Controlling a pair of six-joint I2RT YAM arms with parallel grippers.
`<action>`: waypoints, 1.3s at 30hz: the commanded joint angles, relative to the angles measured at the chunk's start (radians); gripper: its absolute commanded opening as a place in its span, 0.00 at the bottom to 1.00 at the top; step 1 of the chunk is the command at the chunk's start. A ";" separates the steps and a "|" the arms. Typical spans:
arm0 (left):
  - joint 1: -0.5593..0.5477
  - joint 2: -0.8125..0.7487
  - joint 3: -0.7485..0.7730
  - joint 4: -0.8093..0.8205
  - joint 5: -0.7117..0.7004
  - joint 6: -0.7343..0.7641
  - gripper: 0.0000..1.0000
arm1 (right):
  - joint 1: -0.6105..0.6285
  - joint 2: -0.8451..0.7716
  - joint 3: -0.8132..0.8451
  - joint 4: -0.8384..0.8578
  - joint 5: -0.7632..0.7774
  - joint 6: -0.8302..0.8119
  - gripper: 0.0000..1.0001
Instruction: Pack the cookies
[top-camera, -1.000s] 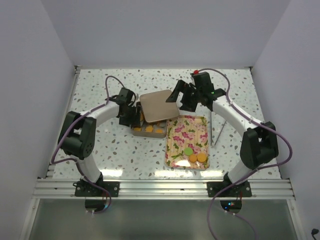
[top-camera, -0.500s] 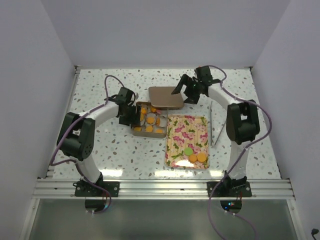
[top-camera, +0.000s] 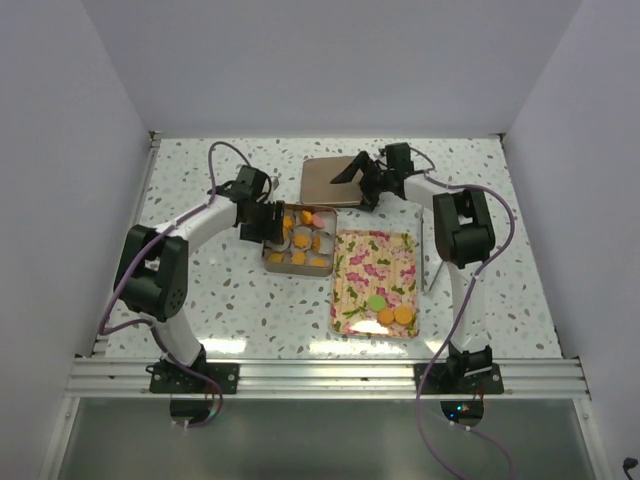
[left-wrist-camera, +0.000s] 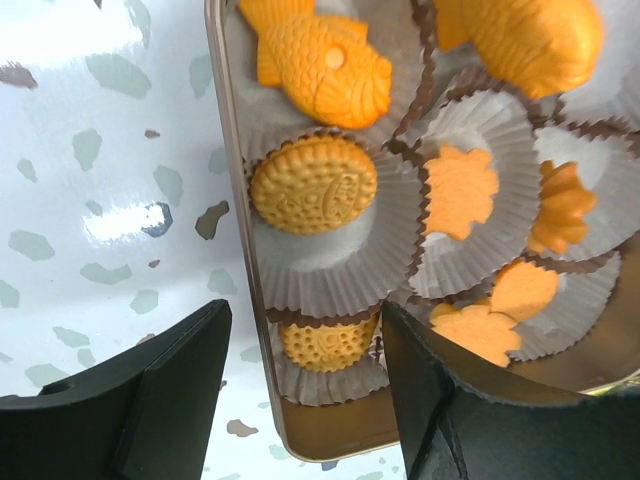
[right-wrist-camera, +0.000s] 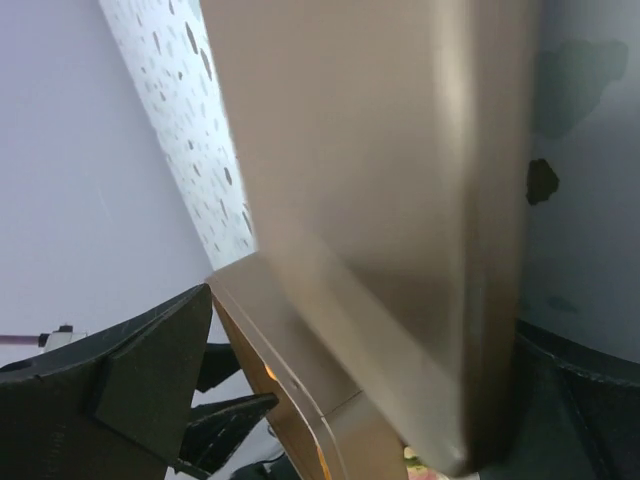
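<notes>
Left fingers (left-wrist-camera: 165, 400) spread, straddling the side wall of the tin (left-wrist-camera: 228, 150). Right fingers (right-wrist-camera: 140, 385) open around the edge of the tan lid (right-wrist-camera: 370, 150), just beyond the tin toward the far side of the worktop (top-camera: 190, 190). Most cookies (left-wrist-camera: 313, 183) in paper cups (left-wrist-camera: 330, 275) inside the tin; one green and two orange loose on the flowered tray (top-camera: 378, 250) alongside.

The cookies (top-camera: 386, 316) — mostly orange, one green — lie flat, some on the floral tray (top-camera: 375, 255), others cupped in the tin (top-camera: 295, 268).

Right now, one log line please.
left gripper open astride metal tin wall; right gripper open around bronze metal lid edge; round cookies on floral tray
</notes>
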 joint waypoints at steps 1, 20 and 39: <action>0.000 -0.036 0.075 -0.021 -0.009 0.020 0.67 | 0.009 0.039 -0.031 0.104 -0.003 0.100 0.99; 0.003 -0.086 0.149 -0.064 -0.059 -0.051 0.67 | 0.001 0.021 0.054 0.218 -0.022 0.209 0.00; 0.250 -0.342 -0.029 0.057 0.078 -0.037 0.73 | 0.093 -0.550 -0.298 0.181 -0.069 0.141 0.00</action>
